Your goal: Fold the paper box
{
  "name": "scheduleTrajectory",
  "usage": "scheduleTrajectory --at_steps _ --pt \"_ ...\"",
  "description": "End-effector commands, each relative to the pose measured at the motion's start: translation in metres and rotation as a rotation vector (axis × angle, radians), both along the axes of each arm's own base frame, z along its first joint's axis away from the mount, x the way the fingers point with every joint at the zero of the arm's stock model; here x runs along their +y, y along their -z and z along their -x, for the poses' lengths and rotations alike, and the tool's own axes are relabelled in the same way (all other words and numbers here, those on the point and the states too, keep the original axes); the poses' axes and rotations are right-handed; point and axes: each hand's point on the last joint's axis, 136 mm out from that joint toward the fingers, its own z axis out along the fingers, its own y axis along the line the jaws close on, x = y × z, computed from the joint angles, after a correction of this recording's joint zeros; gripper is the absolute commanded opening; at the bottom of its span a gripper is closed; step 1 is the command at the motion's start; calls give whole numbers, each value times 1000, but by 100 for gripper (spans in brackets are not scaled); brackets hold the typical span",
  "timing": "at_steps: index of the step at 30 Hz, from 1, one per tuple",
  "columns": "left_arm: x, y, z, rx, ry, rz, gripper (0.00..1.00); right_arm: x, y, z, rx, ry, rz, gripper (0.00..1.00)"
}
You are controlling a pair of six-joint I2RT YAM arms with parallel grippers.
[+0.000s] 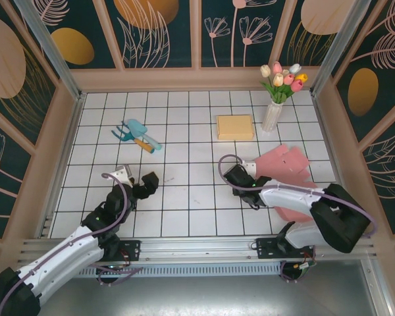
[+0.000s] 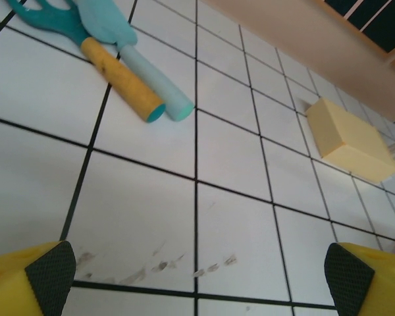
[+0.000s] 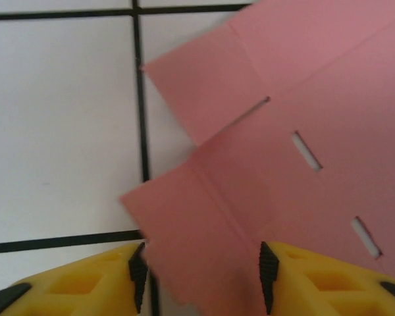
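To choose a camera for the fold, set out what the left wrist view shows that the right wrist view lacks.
Left wrist: a teal fork, a pale blue trowel and a yellow block, with the left tool wide open. Right wrist: the pink paper box, one flap lying inside the right tool. Both: the white tiled table and yellow fingers with black pads.

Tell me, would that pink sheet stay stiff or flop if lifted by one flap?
Probably floppy: the pink sheet looks thin and lies flat, with creases and slots where it would likely bend. It seems light, so it may slide on the smooth tiles when pushed.
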Motion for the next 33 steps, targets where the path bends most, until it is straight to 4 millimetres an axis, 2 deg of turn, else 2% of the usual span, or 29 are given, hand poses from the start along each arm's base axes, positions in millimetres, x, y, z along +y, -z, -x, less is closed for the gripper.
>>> scheduleTrajectory --at_steps 1,3,5,6,10,15,19,21,23,25,26,28,30,33 --pt "6 9 2 21 -24 -14 98 -13 -2 -6 -60 71 61 41" --pt "3 11 2 30 -15 -14 99 -7 -7 -12 -84 49 61 26" --pt "2 10 2 34 -13 -12 99 1 -19 -17 -128 22 77 7" --pt "2 10 1 33 -14 -8 98 5 -26 -18 -154 8 90 3" --pt "-1 5 3 25 -17 67 99 38 -56 -16 -249 -89 134 0" --pt "-10 -8 9 -14 33 191 98 103 -63 -14 -228 -207 38 0" --pt "1 -6 10 -23 -12 166 99 163 -65 -22 -232 -291 -101 4" --pt "4 -1 11 -15 -24 162 98 184 -67 -27 -236 -306 -162 15" --pt "1 4 12 -11 -9 172 98 203 -71 -30 -238 -322 -216 32" --pt "-3 10 12 -3 6 175 98 218 -77 -29 -230 -355 -269 42" --pt "-5 12 12 2 14 176 98 223 -84 -27 -232 -370 -294 43" --pt "-11 15 13 14 44 181 99 219 -100 -25 -256 -375 -296 44" --pt "-23 13 13 20 96 208 97 203 -114 -23 -294 -361 -247 45" --pt "-40 8 14 35 157 248 95 162 -132 -22 -346 -323 -139 47"
